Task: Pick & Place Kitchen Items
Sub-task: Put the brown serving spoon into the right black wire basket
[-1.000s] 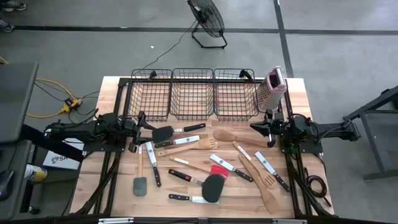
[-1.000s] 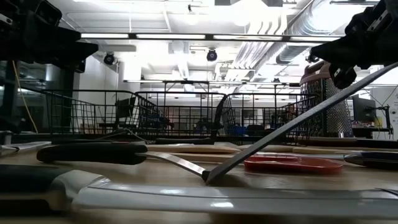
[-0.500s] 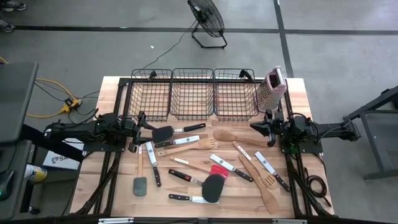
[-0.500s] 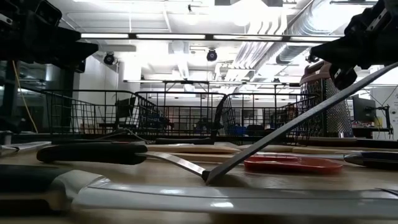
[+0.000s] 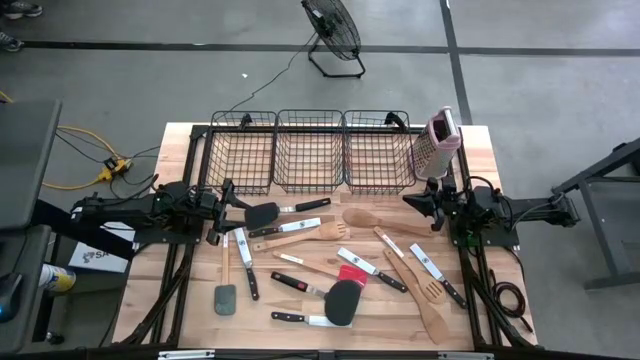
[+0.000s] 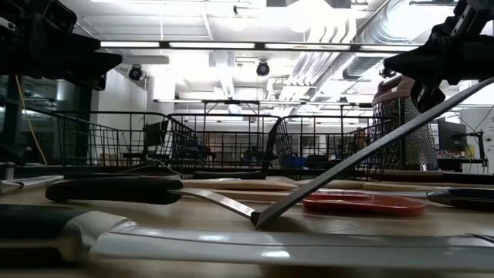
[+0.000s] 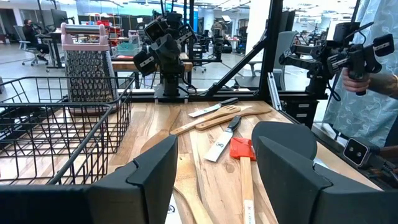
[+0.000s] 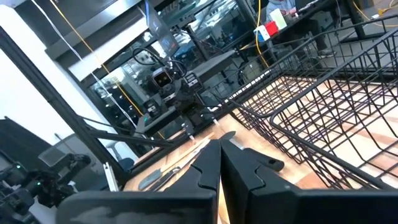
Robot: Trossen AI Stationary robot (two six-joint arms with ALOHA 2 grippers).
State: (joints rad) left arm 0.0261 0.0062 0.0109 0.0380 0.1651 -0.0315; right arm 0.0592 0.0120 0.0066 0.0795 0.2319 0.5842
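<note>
The kitchen items lie scattered on the wooden table [image 5: 190, 300]. Among them are a black spatula [image 5: 262, 214], black-handled knives [image 5: 300, 225], a wooden spoon [image 5: 365, 218], a red spatula [image 5: 352, 273], a grey spatula [image 5: 224, 298] and a slotted wooden spatula [image 5: 430, 290]. My left gripper [image 5: 228, 207] hovers level at the table's left side, open [image 7: 214, 180], with nothing between its fingers. At the right side my right gripper [image 5: 408, 203] also hovers level, shut [image 8: 221, 163] and holding nothing. Both point toward the middle, above the utensils.
Three black wire baskets [image 5: 242, 160] [image 5: 310, 155] [image 5: 378, 155] stand in a row along the far edge. A pink-and-white box grater [image 5: 441, 140] stands upright at the far right. In the left wrist view a person [image 7: 373, 74] stands beyond the table.
My right gripper has rolled a little about the line it points along, staying in place and shut. The utensils lie as before.
</note>
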